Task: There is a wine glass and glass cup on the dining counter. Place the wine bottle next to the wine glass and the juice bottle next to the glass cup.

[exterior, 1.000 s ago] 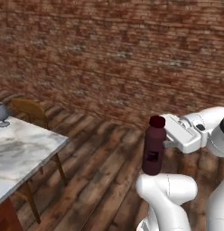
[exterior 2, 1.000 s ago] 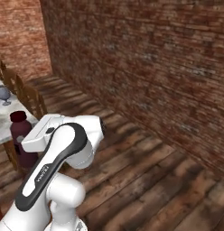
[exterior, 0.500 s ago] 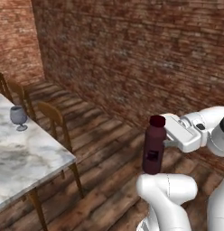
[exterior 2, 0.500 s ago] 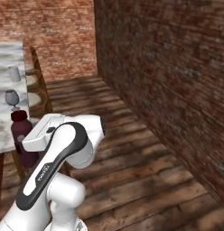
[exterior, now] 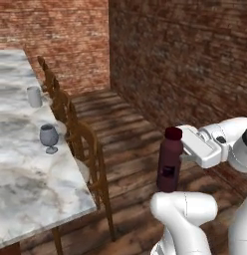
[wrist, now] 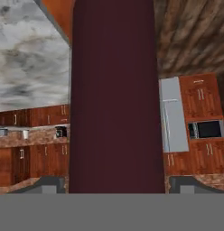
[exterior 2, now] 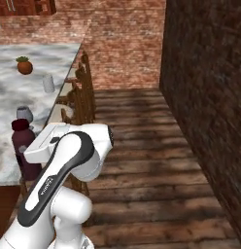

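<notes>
Brick walls and plank floor surround the marble worktop [exterior: 31,189], where we see the glass cup [exterior: 34,96] beyond the wine glass [exterior: 49,138]; our tool [exterior: 181,149] is clamped on the juice bottle's [exterior: 170,160] middle, clear of the worktop. From the right, the bottle [exterior 2: 23,151] stands upright behind the arm. The hand camera shows a smooth maroon wall [wrist: 116,99], probably stiff, slippery and moderately heavy, so mid-body suits.

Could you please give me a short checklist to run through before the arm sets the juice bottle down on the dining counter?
1. Juice bottle held in the gripper: ok, upright and off the floor.
2. Glass cup located on the dining counter: ok, standing upright.
3. Wine glass standing apart from the cup: ok, nearer the robot.
4. Bare marble beside the cup for the bottle: ok.
5. Bottle over the counter: not ok, it hangs over the wooden floor.
6. Chairs along the counter edge clear of the path: cannot tell.
</notes>
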Robot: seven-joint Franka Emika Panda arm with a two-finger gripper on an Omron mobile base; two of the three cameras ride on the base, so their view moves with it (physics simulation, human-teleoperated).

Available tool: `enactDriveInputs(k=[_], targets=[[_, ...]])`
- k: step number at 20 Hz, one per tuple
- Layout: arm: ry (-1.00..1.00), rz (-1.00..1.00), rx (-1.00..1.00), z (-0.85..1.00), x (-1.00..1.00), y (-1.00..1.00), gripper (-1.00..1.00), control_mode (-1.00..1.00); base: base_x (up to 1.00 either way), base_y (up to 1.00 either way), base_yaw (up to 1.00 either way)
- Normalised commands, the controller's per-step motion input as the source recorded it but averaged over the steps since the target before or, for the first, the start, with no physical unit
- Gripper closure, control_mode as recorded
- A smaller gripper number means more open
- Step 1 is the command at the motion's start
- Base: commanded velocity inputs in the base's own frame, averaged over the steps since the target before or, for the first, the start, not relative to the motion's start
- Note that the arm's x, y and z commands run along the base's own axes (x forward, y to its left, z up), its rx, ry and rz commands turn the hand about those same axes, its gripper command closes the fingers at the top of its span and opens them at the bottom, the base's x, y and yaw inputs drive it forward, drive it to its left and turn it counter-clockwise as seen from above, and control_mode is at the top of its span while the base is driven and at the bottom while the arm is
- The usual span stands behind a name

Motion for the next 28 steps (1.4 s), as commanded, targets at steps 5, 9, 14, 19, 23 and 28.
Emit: enactDriveInputs(k=[5, 9, 14, 19, 23, 28], targets=[[0.00, 0.00, 0.00, 0.00, 0.00, 0.00, 1.00, 1.00, 0.71, -0.54, 0.52], [0.00, 0.00, 0.00, 0.00, 0.00, 0.00, 1.00, 1.00, 0.43, -0.65, 0.50], [0.00, 0.00, 0.00, 0.00, 0.00, 0.00, 1.00, 1.00, 0.53, -0.66, 0.49], [0.00, 0.00, 0.00, 0.00, 0.00, 0.00, 1.00, 1.00, 0.61, -0.75, 0.44], [0.00, 0.00, 0.00, 0.00, 0.00, 0.00, 1.00, 1.00, 0.56, -0.82, 0.40], [0.00, 0.00, 0.00, 0.00, 0.00, 0.00, 1.00, 1.00, 0.45, -0.84, 0.39]])
